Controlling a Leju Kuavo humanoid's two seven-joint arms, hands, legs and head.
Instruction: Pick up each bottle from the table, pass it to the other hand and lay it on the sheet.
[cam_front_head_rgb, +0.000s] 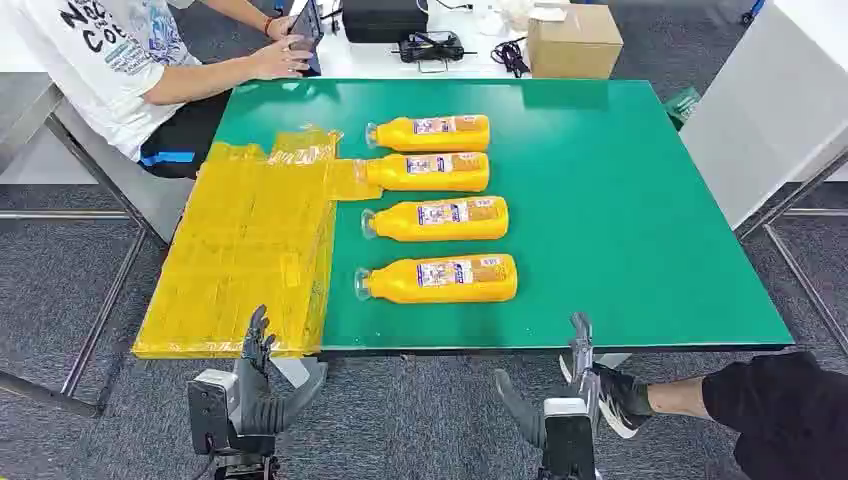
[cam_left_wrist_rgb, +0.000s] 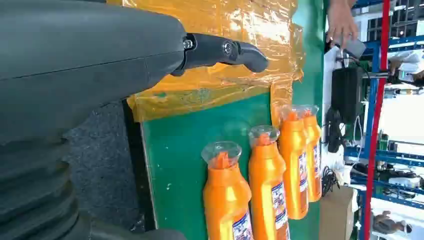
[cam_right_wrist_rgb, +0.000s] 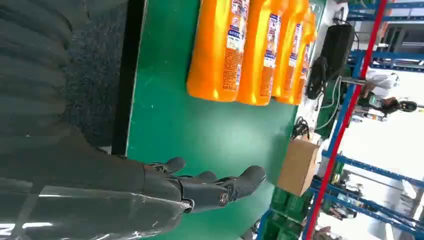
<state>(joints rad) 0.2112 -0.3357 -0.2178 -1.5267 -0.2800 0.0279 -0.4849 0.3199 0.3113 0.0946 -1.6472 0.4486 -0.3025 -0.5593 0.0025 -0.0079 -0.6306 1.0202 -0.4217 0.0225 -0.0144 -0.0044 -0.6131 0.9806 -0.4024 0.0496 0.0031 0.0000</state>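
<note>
Beyond the table (cam_front_head_rgb: 620, 200), a cardboard box (cam_front_head_rgb: 574, 40).

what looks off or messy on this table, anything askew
The yellow sheet is crumpled at its far end and hangs over the table's left edge, with a flap reaching under the second-farthest bottle's cap end. The four bottles lie sideways in a tidy column, caps on, with no visible spill.

Bottle labels (cam_front_head_rgb: 444, 272) too small to read.
</note>
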